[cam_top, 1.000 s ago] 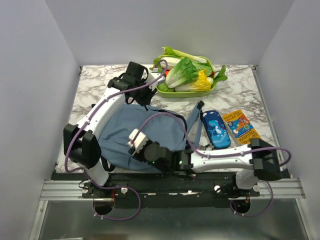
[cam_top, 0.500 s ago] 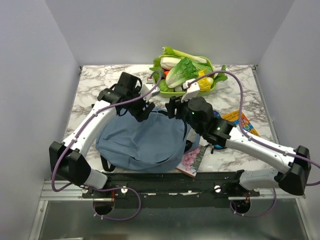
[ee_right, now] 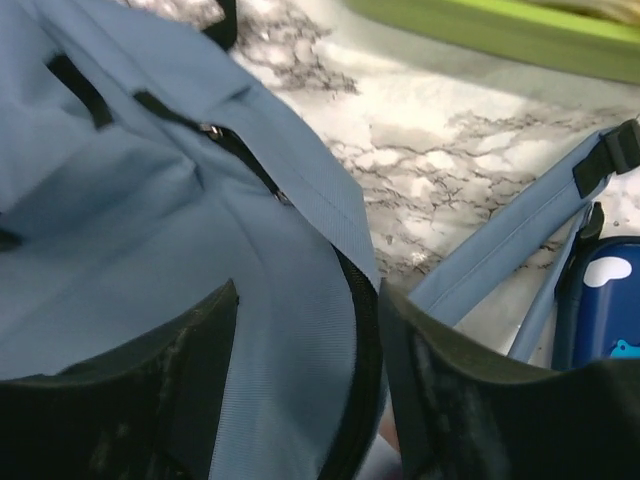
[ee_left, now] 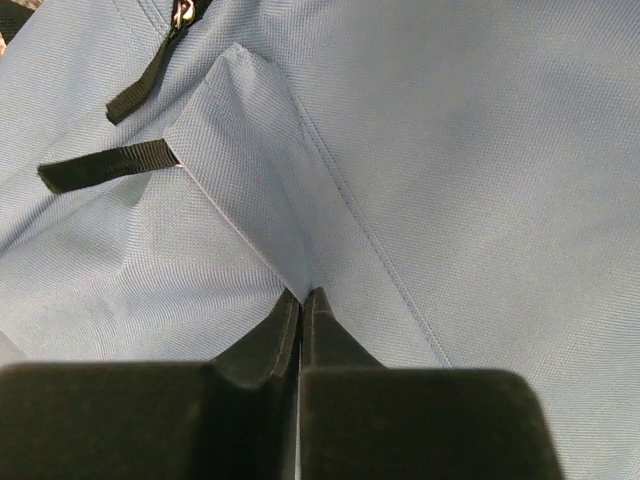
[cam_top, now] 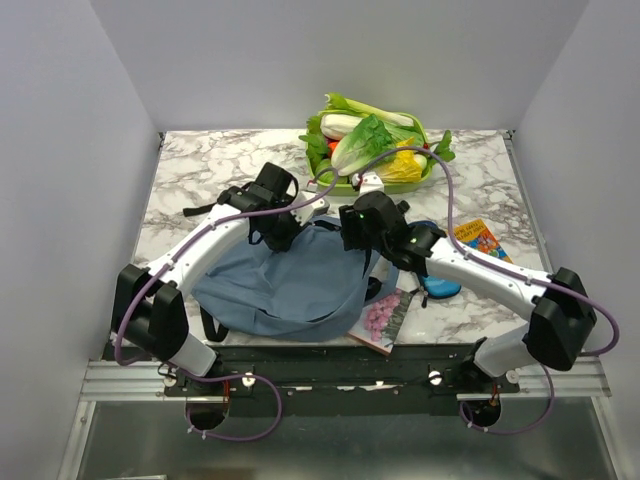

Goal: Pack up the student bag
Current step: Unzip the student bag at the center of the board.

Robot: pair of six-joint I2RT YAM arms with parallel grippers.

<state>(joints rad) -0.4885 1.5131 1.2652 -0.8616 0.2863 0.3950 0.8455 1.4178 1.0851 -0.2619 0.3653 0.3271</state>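
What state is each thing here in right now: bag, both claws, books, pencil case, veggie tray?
student bag: on the table, one fold pinched.
left gripper: shut on the bag's fabric.
right gripper: open, straddling the bag's edge.
pencil case: outside the bag, partly hidden.
orange book: closed, flat on the table.
pink book: closed, against the bag.
tray: heaped with vegetables.

Student bag (cam_top: 285, 285): grey-blue fabric, rounded, slumped at table (cam_top: 200, 170) near edge.
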